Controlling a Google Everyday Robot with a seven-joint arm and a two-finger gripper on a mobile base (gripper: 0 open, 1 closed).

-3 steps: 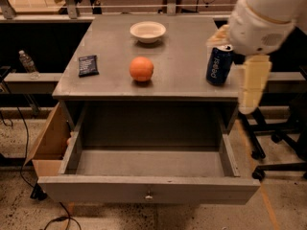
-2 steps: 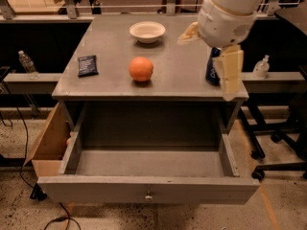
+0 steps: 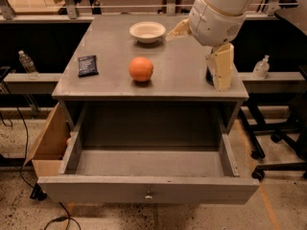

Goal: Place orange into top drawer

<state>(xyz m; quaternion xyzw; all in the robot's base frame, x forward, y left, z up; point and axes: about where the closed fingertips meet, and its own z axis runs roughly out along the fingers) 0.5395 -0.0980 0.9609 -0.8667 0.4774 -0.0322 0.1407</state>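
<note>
The orange (image 3: 141, 69) rests on the grey cabinet top (image 3: 110, 83), left of centre. The top drawer (image 3: 148, 189) below is pulled fully out and shows an empty floor, with its small knob at the centre of the front panel. My gripper (image 3: 194, 61) hangs over the right part of the cabinet top, right of the orange and apart from it. It is open and empty: one cream finger (image 3: 220, 67) points down, the other (image 3: 178, 29) points left toward the bowl.
A white bowl (image 3: 147, 31) stands at the back of the top. A black packet (image 3: 88, 64) lies at the left. A blue can (image 3: 209, 75) is mostly hidden behind my finger. A brown cardboard box (image 3: 48, 145) leans at the drawer's left. Chair legs (image 3: 268, 152) stand at the right.
My arm has swung left from the cabinet's right edge to over the right part of the top, now covering the blue can. The orange and the drawer have not moved.
</note>
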